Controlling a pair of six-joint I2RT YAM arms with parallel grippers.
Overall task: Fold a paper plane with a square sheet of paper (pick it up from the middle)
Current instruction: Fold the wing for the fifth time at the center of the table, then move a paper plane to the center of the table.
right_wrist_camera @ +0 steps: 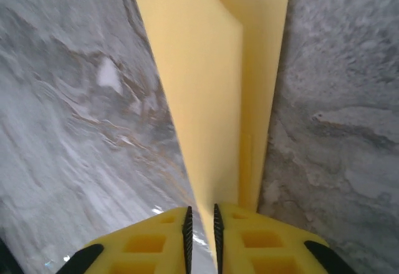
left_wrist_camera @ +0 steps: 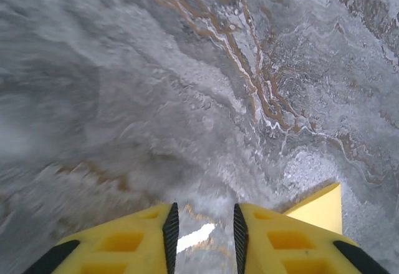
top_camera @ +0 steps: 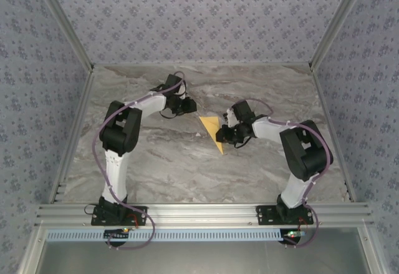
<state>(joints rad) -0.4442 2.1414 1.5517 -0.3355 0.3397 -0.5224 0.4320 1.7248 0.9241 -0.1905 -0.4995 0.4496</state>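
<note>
Midway across the grey marble table (top_camera: 156, 168), brown-veined and walled in by blue-grey flowered wallpaper (top_camera: 199, 18), sits a folded yellow sheet of paper (top_camera: 211, 127). From above, the right gripper (top_camera: 224, 138) is at the sheet's right edge. Its wrist camera adds that the jaws are slightly parted at the paper, whose upper layer lifts away. The left gripper (top_camera: 189, 106) hovers just far-left of the sheet. Its jaws are parted over bare marble, with a yellow corner showing beside its right finger (left_wrist_camera: 274, 236).
</note>
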